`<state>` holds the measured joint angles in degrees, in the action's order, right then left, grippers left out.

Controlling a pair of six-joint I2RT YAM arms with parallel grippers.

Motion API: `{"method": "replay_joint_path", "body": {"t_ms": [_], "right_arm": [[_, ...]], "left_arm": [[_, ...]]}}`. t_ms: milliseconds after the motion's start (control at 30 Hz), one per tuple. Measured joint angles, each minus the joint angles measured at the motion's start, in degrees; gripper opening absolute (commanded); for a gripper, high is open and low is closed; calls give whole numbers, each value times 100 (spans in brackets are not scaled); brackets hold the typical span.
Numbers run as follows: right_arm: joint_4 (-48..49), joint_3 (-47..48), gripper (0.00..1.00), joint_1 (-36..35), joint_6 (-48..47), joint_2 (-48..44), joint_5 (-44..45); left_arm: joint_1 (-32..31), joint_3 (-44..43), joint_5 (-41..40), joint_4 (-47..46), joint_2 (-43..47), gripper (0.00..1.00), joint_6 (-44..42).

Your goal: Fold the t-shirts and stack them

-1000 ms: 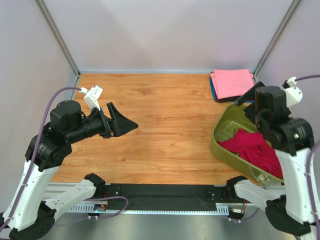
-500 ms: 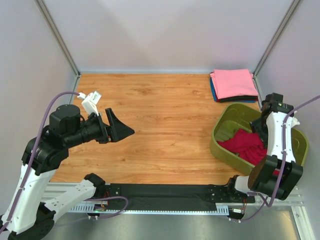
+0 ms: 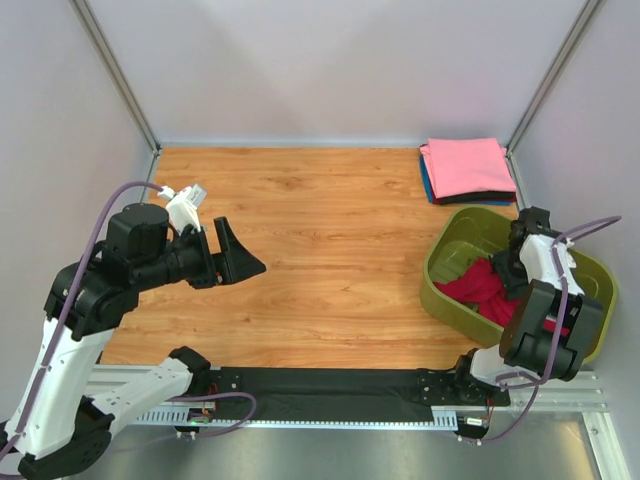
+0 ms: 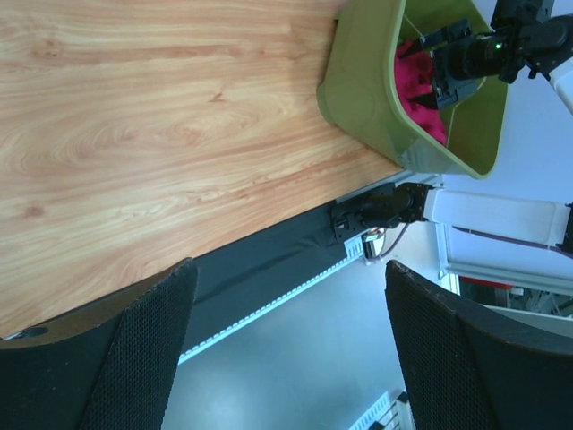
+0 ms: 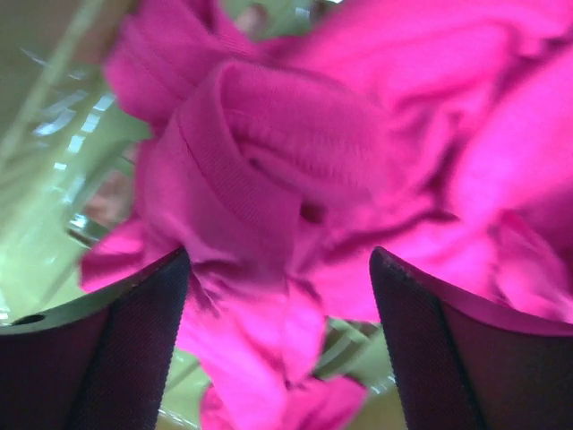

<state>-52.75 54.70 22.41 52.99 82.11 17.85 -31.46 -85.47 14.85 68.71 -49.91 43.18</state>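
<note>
A crumpled crimson-red t-shirt (image 3: 480, 285) lies in the olive-green basket (image 3: 450, 240) at the right. My right gripper (image 3: 510, 262) is down inside the basket, right over the shirt. In the right wrist view the shirt (image 5: 295, 152) fills the frame and the gripper (image 5: 282, 358) is open, its jaws wide apart with cloth bunched between them but not pinched. A folded stack sits at the back right, with pink (image 3: 465, 165) on top and blue (image 3: 427, 186) and black edges below. My left gripper (image 3: 235, 252) is open and empty, held above the table's left side.
The basket also shows in the left wrist view (image 4: 367, 81), with the red shirt (image 4: 414, 76) and the right gripper inside it. The wooden table (image 3: 320, 230) lies between the arms. A black strip (image 3: 330, 380) runs along the near edge.
The right arm has swung down from above the basket, and its gripper now sits low on the red shirt. The left arm has shifted slightly toward the near edge and to the left.
</note>
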Motion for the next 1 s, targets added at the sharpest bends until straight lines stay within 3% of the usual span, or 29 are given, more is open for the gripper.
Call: {"method": "replay_joint_path", "body": {"t_ms": [33,100,133,167,333,433,533,633,733,867,1000], "right_arm": [[166,-46,50,7,-2,31,-59],[400,-48,28,9,9,83,-155],[468,-20,10,7,-28,101,-190],[463,37,0,0,-103,116,-203],[-310,1051,0,2,-450,83,-203],[-739,2441,0,-55,-761,-136,-385],[-890,3954,0,-243,-901,-413,-909],[-282,4898,0,-501,-682,-922,-2026],[713,5062,0,-953,-92,-1513,-3104],[1576,5296,0,-2284,326,-1751,-3770],[2055,4406,4,-3554,376,-1843,-3989]], "left_arm": [[0,-46,2,61,-31,90,-7],[0,-140,2,127,-96,90,-24],[0,-190,0,151,-131,90,-39],[0,-216,-4,166,-157,90,-57],[0,-173,-85,166,-146,89,-92],[0,79,-138,66,-24,88,-68],[0,323,-151,-44,57,88,22],[0,450,-149,-177,31,88,129],[0,498,-157,-216,-44,86,256],[0,671,-271,-251,-7,87,437],[0,826,-584,-236,232,87,660]]}}
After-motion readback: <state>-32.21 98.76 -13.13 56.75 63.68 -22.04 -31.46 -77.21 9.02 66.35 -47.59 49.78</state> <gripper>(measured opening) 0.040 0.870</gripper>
